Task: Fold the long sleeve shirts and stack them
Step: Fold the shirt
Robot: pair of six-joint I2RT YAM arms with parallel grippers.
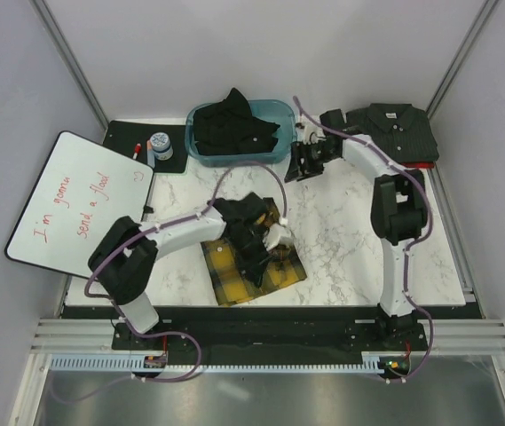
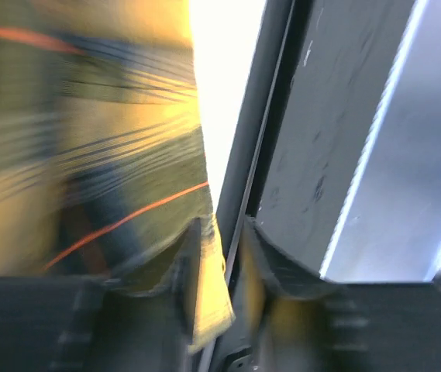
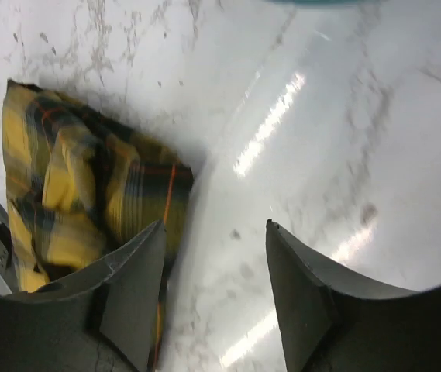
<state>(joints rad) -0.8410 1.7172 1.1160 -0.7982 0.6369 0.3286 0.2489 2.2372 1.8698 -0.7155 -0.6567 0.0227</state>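
The yellow-and-black plaid shirt (image 1: 225,266) lies folded on the marble table near the front middle. My left gripper (image 1: 274,238) is moving above its middle. In the blurred left wrist view, plaid cloth (image 2: 88,155) fills the left side and a yellow edge of it sits between the narrowly set jaws of the left gripper (image 2: 222,229). My right gripper (image 1: 301,169) hovers open over bare marble by the bin. It holds nothing (image 3: 214,226), and the plaid shirt (image 3: 73,178) is off to its left. The dark charcoal shirt (image 1: 398,129) lies folded at the back right. A black shirt (image 1: 234,129) is bunched in the bin.
A teal bin (image 1: 280,111) stands at the back middle. A whiteboard (image 1: 74,200) with red writing leans over the left edge. Behind it a black mat (image 1: 119,135) carries a marker and a small jar. The table's dark front rail (image 2: 336,116) shows in the left wrist view.
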